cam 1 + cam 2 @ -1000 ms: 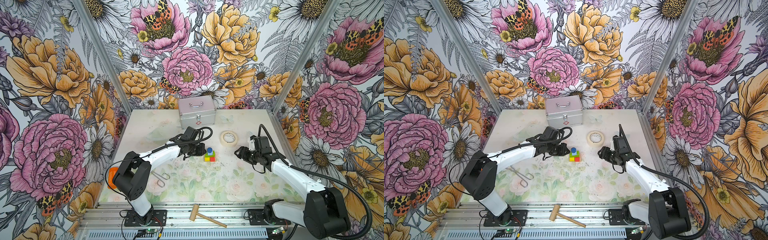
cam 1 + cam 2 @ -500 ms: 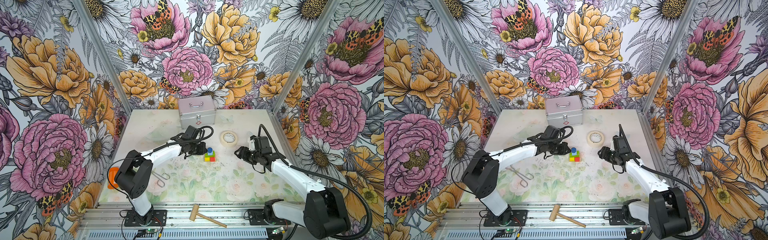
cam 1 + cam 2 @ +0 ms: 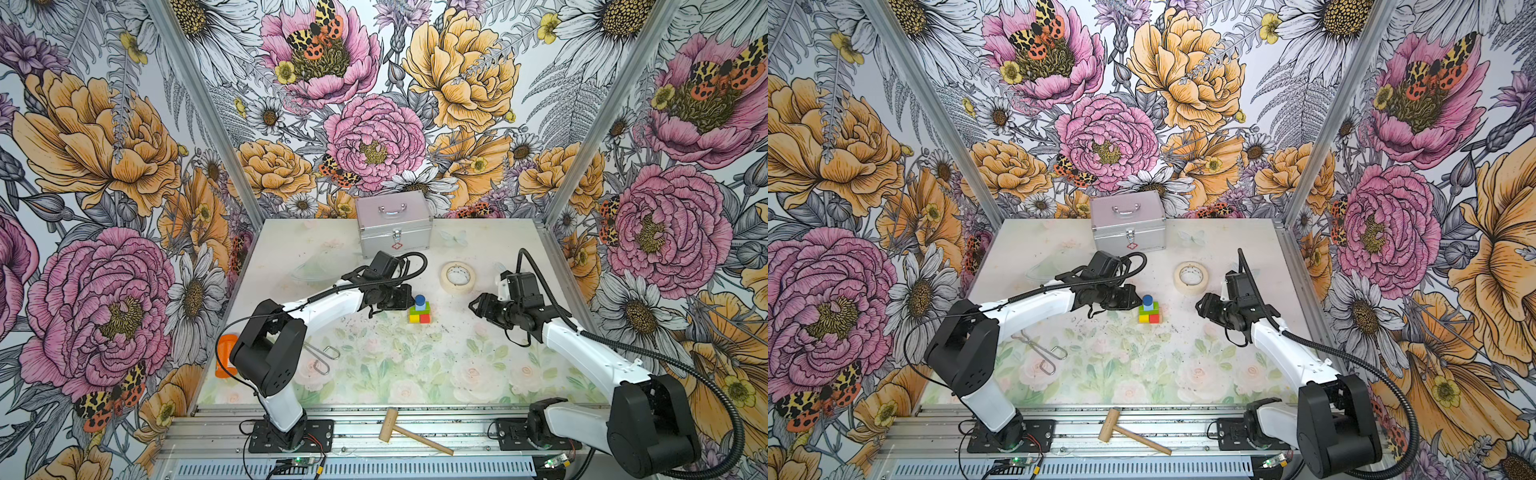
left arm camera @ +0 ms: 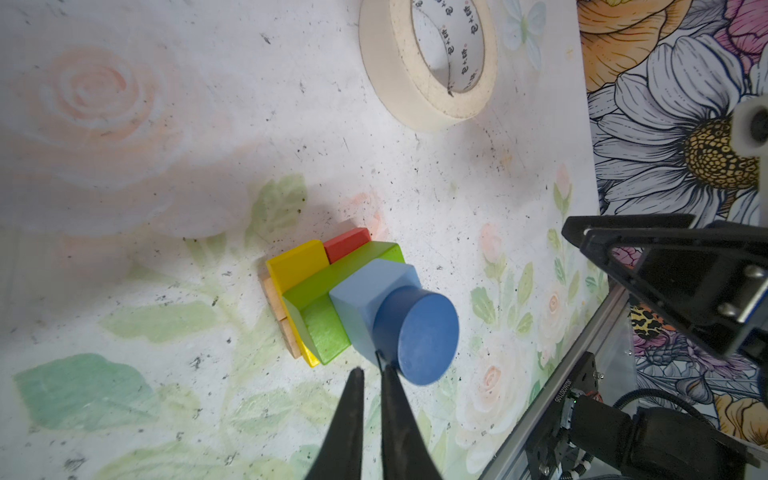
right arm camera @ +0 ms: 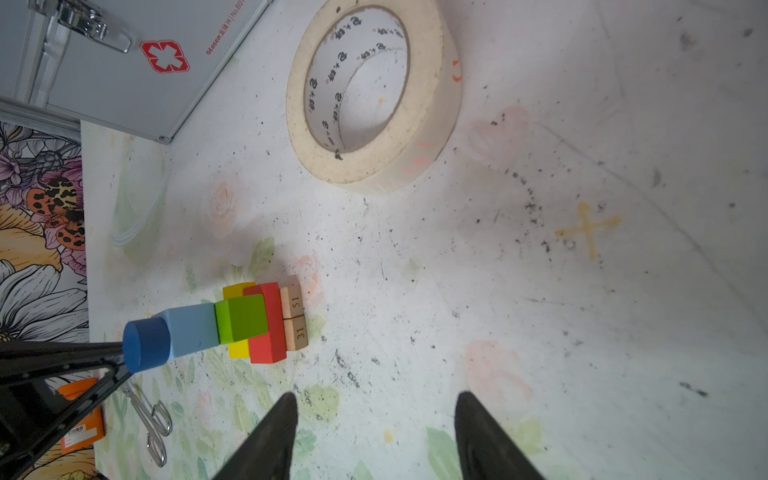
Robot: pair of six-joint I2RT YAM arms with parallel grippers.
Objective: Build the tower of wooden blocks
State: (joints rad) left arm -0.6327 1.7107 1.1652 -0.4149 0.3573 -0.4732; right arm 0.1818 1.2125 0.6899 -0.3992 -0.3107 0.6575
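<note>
— Left tool (image 4: 372, 370): what is it doing?
— Its two black fingers are pressed nearly together with nothing between them. The tips sit at the side of the dark blue cylinder (image 4: 424, 332); I cannot tell whether they touch it.
— And the right tool (image 5: 376, 397)?
— It is spread wide and empty, low over the surface (image 3: 374, 365), well apart from the blocks.
— Where is the tower (image 3: 419, 309)?
— It stands upright near the middle of the surface, between the two tools. Two tan bars (image 5: 295, 320) lie side by side at the bottom. A red bar (image 5: 268, 328) and a yellow bar (image 4: 297, 262) lie across them, then a green bar (image 4: 328, 328), a light blue cube (image 4: 365, 299), and the cylinder on top. A tape roll (image 3: 457, 277) lies near; a silver case (image 3: 395, 228) stands behind.
</note>
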